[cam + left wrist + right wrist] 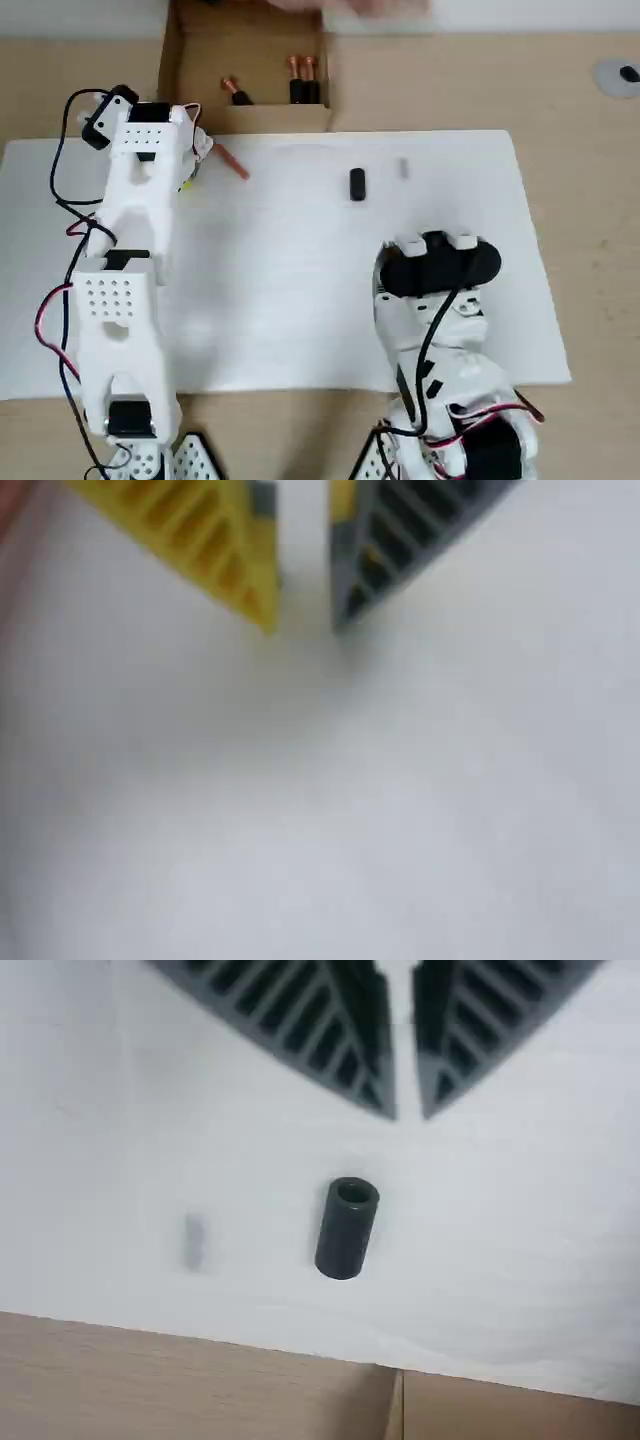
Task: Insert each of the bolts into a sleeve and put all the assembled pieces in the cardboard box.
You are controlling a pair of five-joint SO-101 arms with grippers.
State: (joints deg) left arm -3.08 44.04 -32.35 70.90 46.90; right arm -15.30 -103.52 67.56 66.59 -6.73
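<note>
A black sleeve (357, 183) lies on the white sheet (300, 290). In the right wrist view the sleeve (346, 1228) sits just beyond my right gripper (410, 1112), whose dark fingers are narrowly open with nothing between them. A copper bolt (232, 162) lies loose on the sheet near the cardboard box (172, 70). My left gripper (197, 150) hovers right beside this bolt. Seen from the wrist, the left gripper (305, 625) is narrowly open over bare white sheet. Inside the box are two assembled pieces (303, 82) side by side and a third (236, 92).
The right arm (435, 265) stands at the sheet's near right and the left arm (125, 290) runs along its left side. The wooden table (580, 200) surrounds the sheet. A faint grey mark (404, 168) lies right of the sleeve. A grey disc (618, 76) sits far right.
</note>
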